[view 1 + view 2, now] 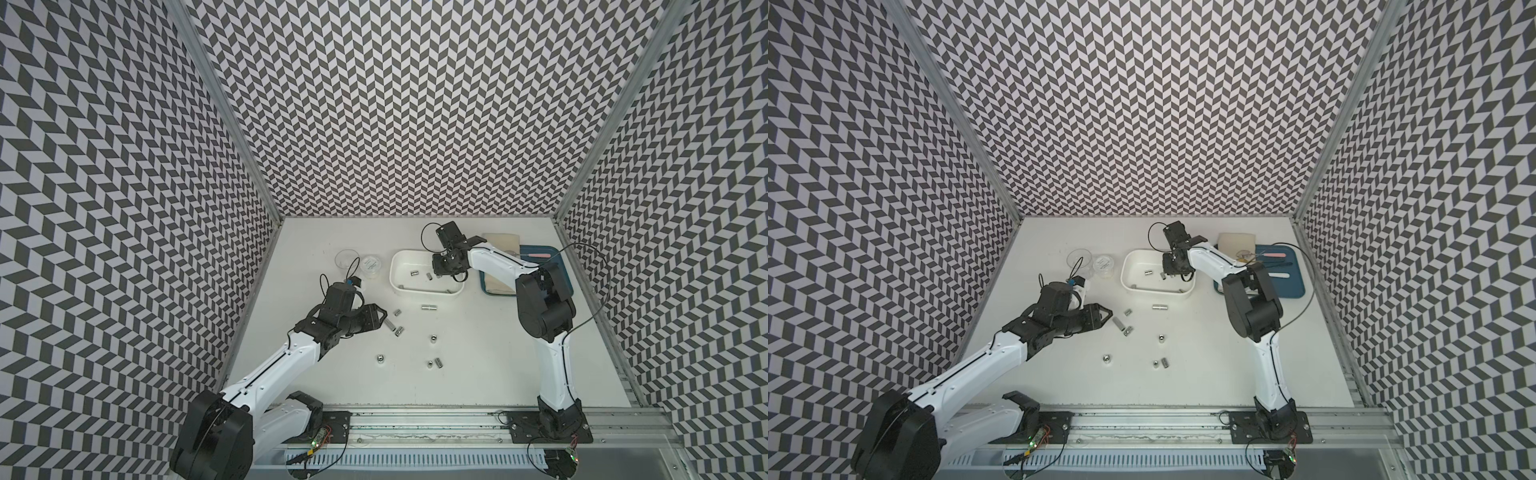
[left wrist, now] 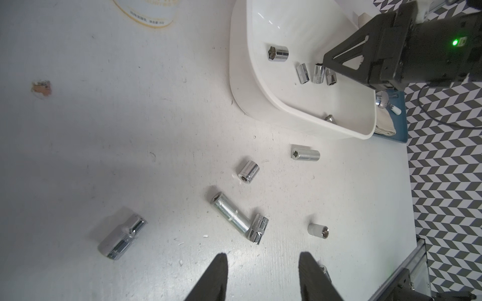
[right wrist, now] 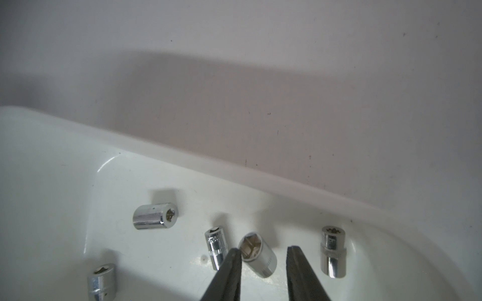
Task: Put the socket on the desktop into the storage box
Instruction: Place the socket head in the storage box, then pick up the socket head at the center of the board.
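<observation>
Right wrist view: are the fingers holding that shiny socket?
Nothing held: the chrome socket lies loose in the white plastic storage box, between the right arm's parted fingers.

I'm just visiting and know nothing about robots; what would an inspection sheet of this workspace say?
Surface: desktop, off-white, scuffed, one chipped spot.
Job's things: storage box holds five sockets; several loose sockets lie on the desktop.
Clutter: clear cup, lidded jar, blue tray with small items.
Grippers: left gripper open, empty, above the desktop; right gripper open inside the box, one socket between its jaws.
Cables: black cable loops at both wrists.
Surroundings: chevron walls, metal rail in front.
</observation>
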Robot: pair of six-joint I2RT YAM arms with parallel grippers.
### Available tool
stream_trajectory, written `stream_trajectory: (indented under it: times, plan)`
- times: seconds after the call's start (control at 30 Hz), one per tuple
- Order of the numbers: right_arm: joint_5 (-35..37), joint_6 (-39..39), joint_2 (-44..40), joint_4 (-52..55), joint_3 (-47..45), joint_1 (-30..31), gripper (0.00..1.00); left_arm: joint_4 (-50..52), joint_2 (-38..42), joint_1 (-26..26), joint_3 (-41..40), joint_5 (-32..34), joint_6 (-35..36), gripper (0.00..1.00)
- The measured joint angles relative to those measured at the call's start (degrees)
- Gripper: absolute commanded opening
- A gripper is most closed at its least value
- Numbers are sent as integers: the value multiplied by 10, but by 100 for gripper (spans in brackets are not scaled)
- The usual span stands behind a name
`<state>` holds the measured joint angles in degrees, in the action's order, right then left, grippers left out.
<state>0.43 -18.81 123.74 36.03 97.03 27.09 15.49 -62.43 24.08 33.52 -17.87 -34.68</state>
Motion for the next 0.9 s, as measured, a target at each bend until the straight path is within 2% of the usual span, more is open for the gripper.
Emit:
stream_trajectory:
  times: [0.13,0.33,0.7,0.9]
  plan:
    - [-1,0,-10,1,-4,1,33,0,0,-1,0,0,0,48]
    - [0,3,-71,-2,-55,12,34,0,0,-1,0,-12,3,49]
    - [-2,9,-196,-8,-159,76,34,7,0,1,0,-52,9,49]
    - [-3,15,-250,-9,-228,110,35,9,0,21,-3,-60,7,49]
